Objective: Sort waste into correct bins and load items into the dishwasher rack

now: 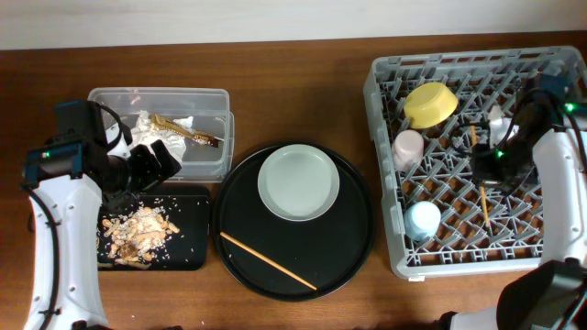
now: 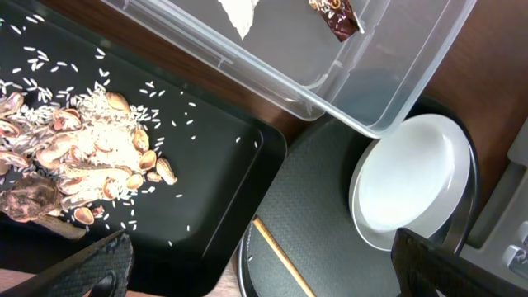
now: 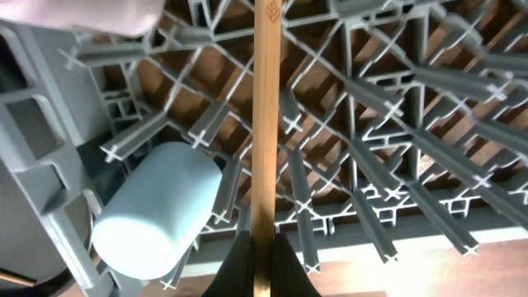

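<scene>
My left gripper (image 1: 151, 163) is open and empty, high over the near edge of the clear tub (image 1: 209, 158) and the flat black tray (image 1: 188, 249). Food scraps (image 1: 138, 229) and rice lie on that tray, also in the left wrist view (image 2: 82, 153). A white napkin (image 1: 151, 124) and a brown-and-gold wrapper (image 1: 188, 134) lie in the tub. My right gripper (image 3: 264, 268) is shut on one wooden chopstick (image 3: 266, 124), held over the grey rack (image 1: 550, 258). The yellow bowl (image 1: 431, 104), pink cup (image 1: 408, 147) and blue cup (image 1: 424, 218) sit in the rack. The pale plate (image 1: 298, 181) and the other chopstick (image 1: 268, 260) lie on the round tray.
The large round black tray (image 1: 353, 243) sits between the flat black tray and the rack. The rack's upright pegs (image 3: 388, 124) surround the held chopstick. The blue cup (image 3: 157, 210) lies just left of my right fingers.
</scene>
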